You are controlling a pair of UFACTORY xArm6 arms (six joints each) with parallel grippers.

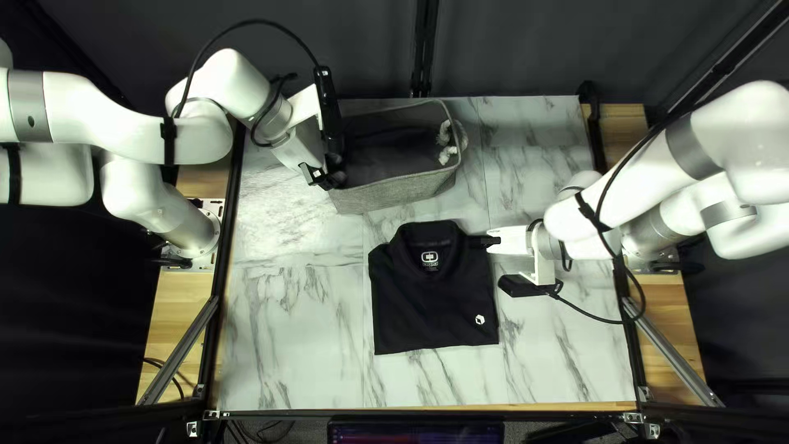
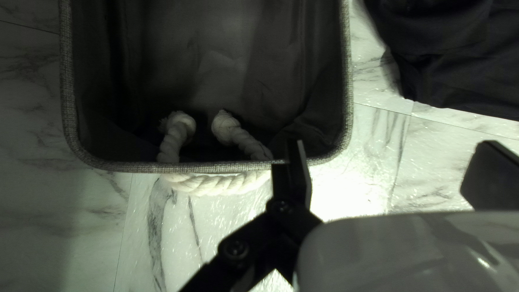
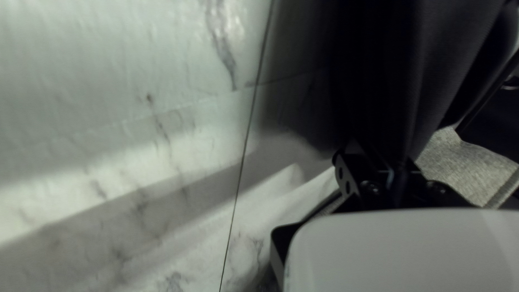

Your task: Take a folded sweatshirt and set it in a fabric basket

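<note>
Right hand [image 1: 486,241] is at the upper right corner of the folded black collared shirt [image 1: 427,304], beside its collar, and as far as the dim wrist view lets me judge, its fingers are drawn together on a pinch of that cloth. The rest of the shirt lies on the marble-patterned desk [image 1: 288,345], collar toward the far edge, with a small white emblem [image 1: 481,319] near its lower right corner. It is outside the grey fabric basket [image 1: 394,193], on the side nearer the camera.

Left hand [image 1: 325,178] is at the basket's left end, fingers spread wide with nothing held between them. In its wrist view one finger overlaps the rim near a corner, close to a white rope handle [image 2: 221,184]; the other is well apart, outside the basket. The handle's knotted ends are inside, its loop outside. Another rope handle [image 1: 446,144] shows at the basket's right end.

Beyond the desk hangs a dark curtain [image 1: 526,45]; a black cable [image 1: 246,23] arches over the left arm.
</note>
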